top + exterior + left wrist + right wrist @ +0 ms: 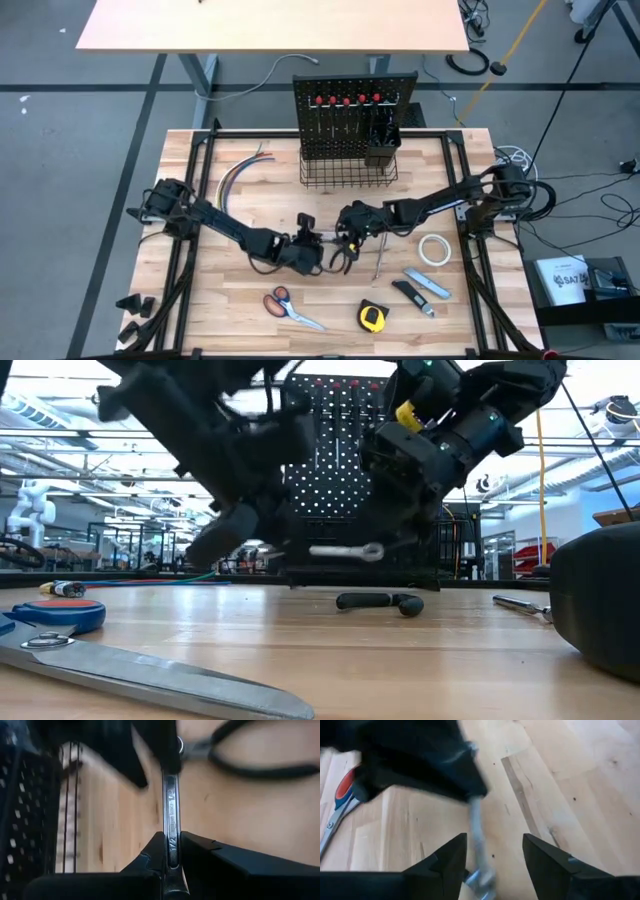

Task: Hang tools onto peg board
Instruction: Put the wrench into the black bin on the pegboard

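The left end effector [170, 851] is clenched on a silver wrench [170, 805] just in front of the peg board's wire basket [348, 168], while the right end effector [492, 854], fingers parted around its far end, could knock it askew.

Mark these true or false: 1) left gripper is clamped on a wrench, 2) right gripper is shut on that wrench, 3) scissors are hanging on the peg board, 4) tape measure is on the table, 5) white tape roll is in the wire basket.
1) True: the left gripper is shut on the silver wrench.
2) False: the right gripper has open fingers, with the wrench end between them.
3) False: the scissors lie flat on the table, at its front.
4) True: the tape measure sits near the front edge.
5) False: the tape roll lies on the table by the right arm, outside the wire basket.
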